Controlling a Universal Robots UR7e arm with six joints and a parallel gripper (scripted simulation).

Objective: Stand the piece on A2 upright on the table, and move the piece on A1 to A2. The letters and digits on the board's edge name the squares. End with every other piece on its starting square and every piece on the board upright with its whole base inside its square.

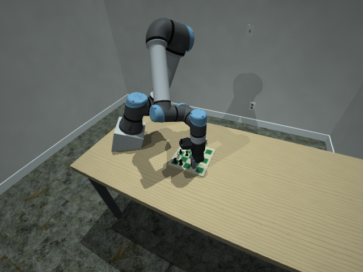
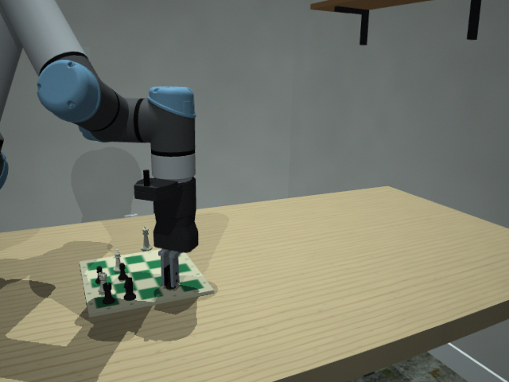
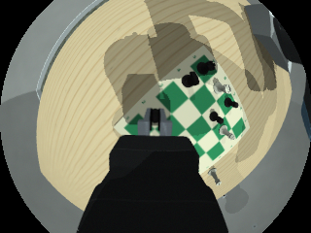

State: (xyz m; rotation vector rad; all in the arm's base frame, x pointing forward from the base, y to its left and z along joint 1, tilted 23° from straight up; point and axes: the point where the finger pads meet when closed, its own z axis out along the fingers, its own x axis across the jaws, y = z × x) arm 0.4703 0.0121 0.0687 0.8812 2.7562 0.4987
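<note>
Exterior view shows the claw [image 1: 193,166] [image 2: 170,285] [image 3: 155,115] low over the board [image 1: 202,174] [image 2: 207,290] [image 3: 118,125], closed on what looks like a black piece; a white piece [image 2: 145,239] [image 3: 214,176] stands toward the worktop's far edge.

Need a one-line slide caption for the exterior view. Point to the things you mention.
UR7e end effector [image 1: 193,167] [image 2: 170,285] [image 3: 155,115] lowered, black piece between its fingers, over a chessboard [image 1: 185,169] [image 2: 208,290] [image 3: 247,128]; white piece [image 2: 145,239] [image 3: 214,176] standing off-board.

Gray robot arm [image 1: 159,73] [image 2: 49,30] with blue joint caps, elbow raised, forearm sloping down, wrist [image 1: 198,126] [image 2: 172,131] bent over, end effector [image 1: 193,166] [image 2: 170,284] [image 3: 155,115] pointing straight down, low over the bench, its two fingers close together and nearly parallel.
</note>
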